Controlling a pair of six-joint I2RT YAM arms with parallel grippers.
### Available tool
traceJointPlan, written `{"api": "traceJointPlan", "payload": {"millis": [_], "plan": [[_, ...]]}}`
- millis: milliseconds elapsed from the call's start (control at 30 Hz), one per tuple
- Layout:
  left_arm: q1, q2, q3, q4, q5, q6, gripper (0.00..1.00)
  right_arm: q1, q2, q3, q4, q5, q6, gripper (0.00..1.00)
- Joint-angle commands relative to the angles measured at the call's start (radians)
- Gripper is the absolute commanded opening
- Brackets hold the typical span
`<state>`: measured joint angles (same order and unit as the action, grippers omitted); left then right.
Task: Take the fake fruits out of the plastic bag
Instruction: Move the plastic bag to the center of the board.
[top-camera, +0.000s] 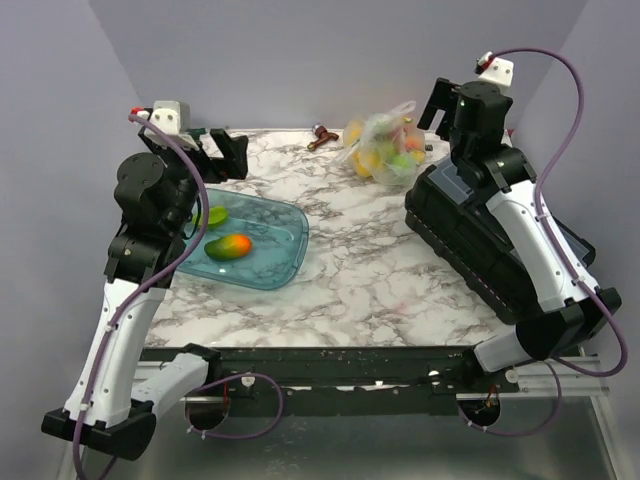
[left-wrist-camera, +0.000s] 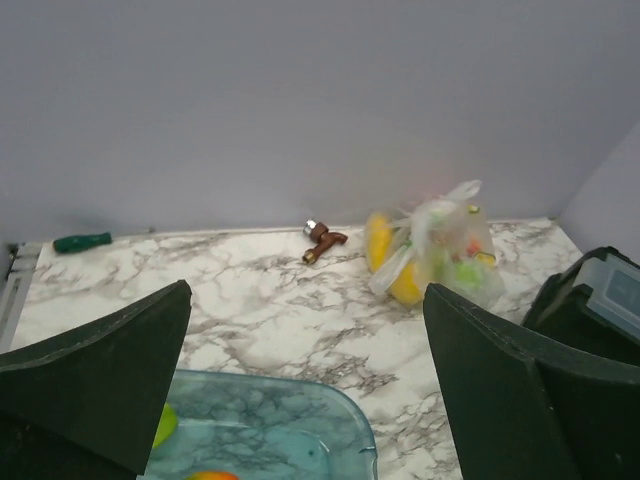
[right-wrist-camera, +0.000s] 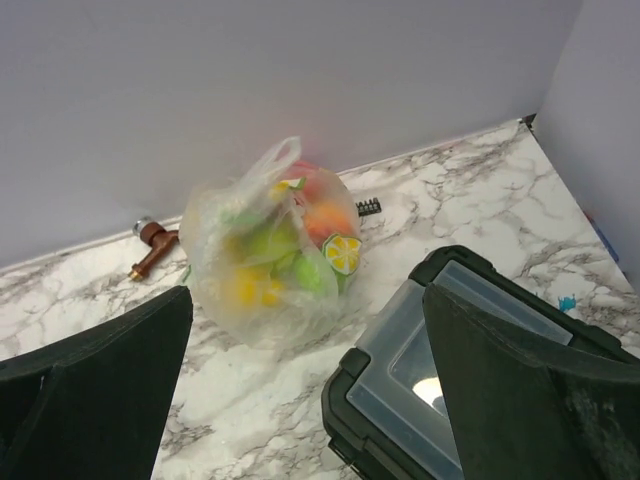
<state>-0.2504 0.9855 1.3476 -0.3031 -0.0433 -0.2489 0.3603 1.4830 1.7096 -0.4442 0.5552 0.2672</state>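
Well, nearest the arms, the left gripper hangs with its fingers spread wide and nothing between them. Directly beneath them lies the far end of the teal tray. Two pieces sit in that tray, below and behind the fingertips: a green fruit and an orange-and-green fruit, lying apart from each other.

The right gripper is likewise spread and empty, raised above the black case with its clear lid panel, which lies just under and to the right of its fingers.

Ahead of the right gripper, slightly to its left, the plastic bag rests on the marble table beside the case's far corner. It bulges with fake fruits, yellow, green and orange, and its twisted top points up. From the left gripper the bag lies well ahead and off to the right.

Farther on, left of the bag and near the back wall, lies a brown fitting. A green-handled screwdriver lies far ahead-left of the left gripper, against the wall.
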Motion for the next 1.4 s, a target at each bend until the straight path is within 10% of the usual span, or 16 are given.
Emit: {"api": "traceJointPlan", "payload": {"millis": [0, 867, 1367], "plan": [[-0.1, 0.014, -0.044, 0.045, 0.016, 0.114, 0.99, 0.002, -0.001, -0.006, 0.007, -0.047, 0.036, 1.0], [-0.147, -0.082, -0.235, 0.153, 0.123, 0.004, 0.99, 0.048, 0.21, 0.015, 0.071, -0.16, 0.339, 1.0], [-0.015, 0.003, -0.223, 0.188, 0.319, -0.127, 0.99, 0.063, 0.605, 0.248, 0.204, -0.019, 0.387, 1.0]]}}
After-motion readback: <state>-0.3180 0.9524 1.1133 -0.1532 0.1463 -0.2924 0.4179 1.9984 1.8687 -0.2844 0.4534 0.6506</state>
